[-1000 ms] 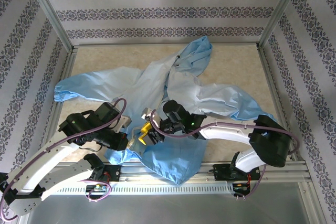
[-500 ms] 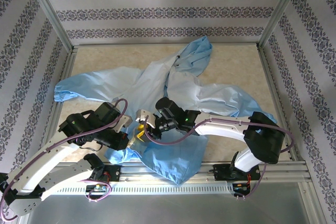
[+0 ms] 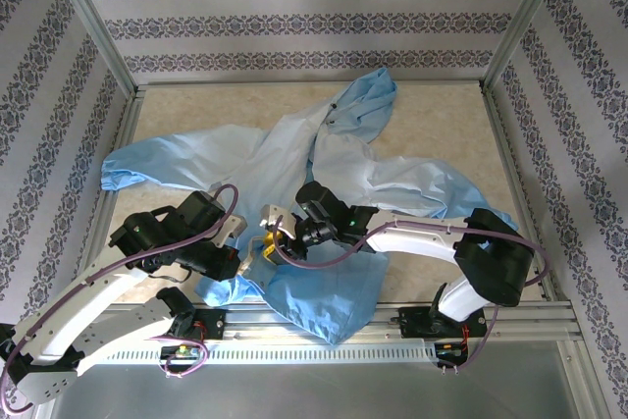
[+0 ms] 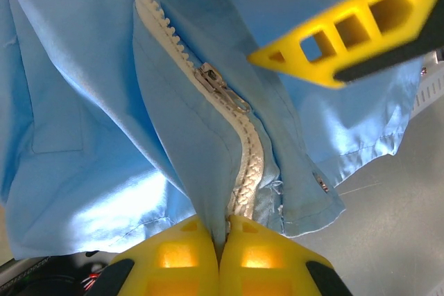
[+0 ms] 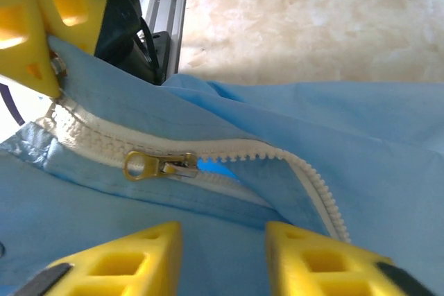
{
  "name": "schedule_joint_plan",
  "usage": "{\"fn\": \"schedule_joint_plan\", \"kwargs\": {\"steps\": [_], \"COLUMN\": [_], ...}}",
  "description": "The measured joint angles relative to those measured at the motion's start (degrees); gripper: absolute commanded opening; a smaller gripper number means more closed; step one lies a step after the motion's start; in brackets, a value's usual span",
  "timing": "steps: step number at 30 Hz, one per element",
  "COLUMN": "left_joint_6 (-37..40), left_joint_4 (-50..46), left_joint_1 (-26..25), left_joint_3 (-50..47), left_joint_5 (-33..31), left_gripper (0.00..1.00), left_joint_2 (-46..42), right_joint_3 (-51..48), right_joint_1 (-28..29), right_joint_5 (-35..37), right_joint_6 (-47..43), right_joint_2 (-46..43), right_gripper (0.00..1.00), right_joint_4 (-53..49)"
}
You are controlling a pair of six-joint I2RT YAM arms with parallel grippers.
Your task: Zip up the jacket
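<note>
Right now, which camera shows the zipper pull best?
Right wrist: the zipper pull lies flat, sharp and unobstructed, ring end clear. Left wrist sees it smaller and foreshortened. From the top external view it is too small to make out.

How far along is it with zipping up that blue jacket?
Barely started. Done: the jacket has its zipper joined at the hem, the slider a short way up. In hand: the left fingers are shut on the zipper's bottom end; the right fingers stand open near the slider, not gripping it. Left: the teeth beyond the slider are apart, so nearly the whole front is open.
</note>
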Motion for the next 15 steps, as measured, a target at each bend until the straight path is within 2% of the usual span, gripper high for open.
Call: {"fn": "schedule_joint_plan", "kwargs": {"steps": [6,15], "left_joint_6": [0.00,0.00], "left_joint_4": [0.22,0.24], "left_joint_1": [0.00,0.00], "left_joint_3": [-0.11,-0.11], "left_joint_5": [0.00,-0.02], "left_gripper": [0.00,0.00], "left_joint_2": [-0.50,-0.35], "right_joint_3": [0.09,2.71], "right_joint_1": [0.70,1.90], "right_joint_5": [-0.31,-1.62], "right_joint_6": [-0.11,0.20], "right_joint_2": [-0.11,1.64], "right_gripper": [0.48,0.48], "right_joint_4": [0.02,2.08]}}
